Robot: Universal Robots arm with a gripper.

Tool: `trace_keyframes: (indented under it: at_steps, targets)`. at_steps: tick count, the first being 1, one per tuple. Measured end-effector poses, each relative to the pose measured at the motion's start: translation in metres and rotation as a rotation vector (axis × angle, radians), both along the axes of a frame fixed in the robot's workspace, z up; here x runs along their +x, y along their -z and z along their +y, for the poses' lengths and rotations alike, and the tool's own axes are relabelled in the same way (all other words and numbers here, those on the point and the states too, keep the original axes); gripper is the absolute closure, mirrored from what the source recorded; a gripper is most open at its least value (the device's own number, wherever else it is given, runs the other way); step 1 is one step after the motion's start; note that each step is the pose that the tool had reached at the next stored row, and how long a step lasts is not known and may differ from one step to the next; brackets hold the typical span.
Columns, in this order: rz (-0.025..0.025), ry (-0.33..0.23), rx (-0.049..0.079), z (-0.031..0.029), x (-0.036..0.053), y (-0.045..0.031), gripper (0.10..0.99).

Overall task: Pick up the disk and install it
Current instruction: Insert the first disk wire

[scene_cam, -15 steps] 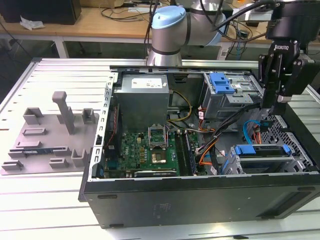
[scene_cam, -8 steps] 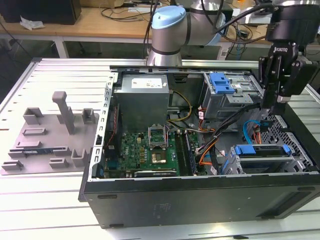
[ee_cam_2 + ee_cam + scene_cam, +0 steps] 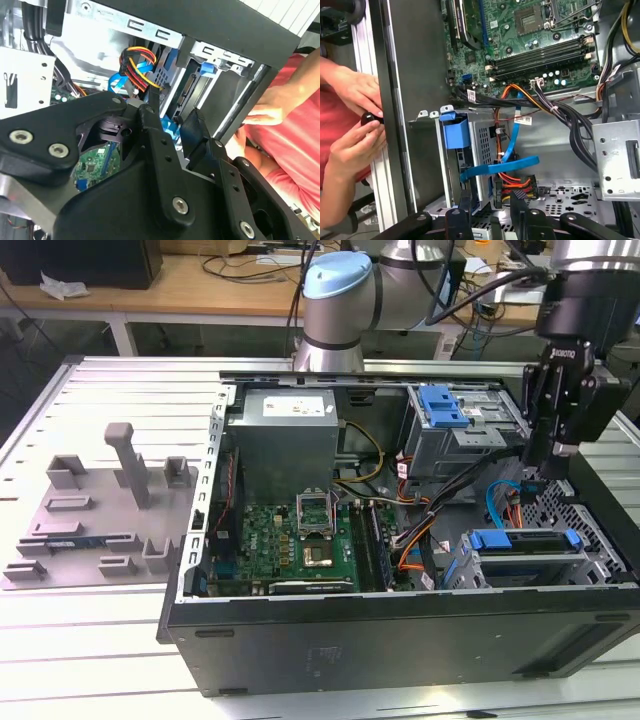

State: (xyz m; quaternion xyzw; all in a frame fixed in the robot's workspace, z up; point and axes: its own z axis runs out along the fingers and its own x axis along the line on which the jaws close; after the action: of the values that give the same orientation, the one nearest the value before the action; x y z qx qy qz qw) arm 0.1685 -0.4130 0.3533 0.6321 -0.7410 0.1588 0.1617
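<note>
- The claw [image 3: 490, 202] hangs spread and empty inside the open computer case [image 3: 400, 640], low over the corner at the exterior view's right.
- The disk [image 3: 524, 540] sits in its drive cage in that corner, blue carrier uppermost, just below the claw; nothing pinches it.
- To me it looks seated, so the install step seems at or near its end.
- Any further move here calls for care, because the blue data cable [image 3: 520, 166] and orange wires [image 3: 512, 92] crowd the cage.
- A person's hands [image 3: 355, 95] are beyond the case's outer wall.
- The sticker [image 3: 290, 406] on the power supply [image 3: 285, 455] and a white tag [image 3: 522, 120] carry print I can't read from here.
</note>
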Motion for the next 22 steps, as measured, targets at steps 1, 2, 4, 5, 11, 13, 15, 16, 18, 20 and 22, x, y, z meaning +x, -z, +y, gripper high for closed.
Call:
trace_keyframes:
  at_steps: [1, 2, 4, 5, 11, 13, 15, 16, 18, 20, 22]
  targets:
    - [0.0, 0.0, -0.001, 0.0, 0.0, 0.0014, 0.643]
    - [0.0, 0.0, -0.004, 0.0002, 0.0001, 0.002, 0.643]
    - [0.0002, 0.0, -0.004, 0.0005, 0.0, 0.0026, 0.643]
    - [0.0004, 0.0, -0.008, 0.0006, 0.0, 0.0045, 0.643]
    - [0.0135, 0.0, -0.009, 0.0006, 0.0001, 0.0136, 0.643]
    - [0.0191, 0.0, -0.008, 0.0008, 0.0, 0.0151, 0.659]
    - [0.0223, 0.0, -0.009, 0.0013, 0.0003, 0.0163, 0.796]
    - [0.0231, -0.001, -0.011, 0.0015, 0.0006, 0.0165, 0.796]
    - [0.0236, -0.001, -0.015, 0.002, 0.0008, 0.0173, 0.796]
    - [0.023, -0.001, -0.017, 0.0031, 0.0008, 0.018, 0.796]
    - [0.0124, -0.001, -0.019, 0.008, 0.0009, 0.0182, 0.796]
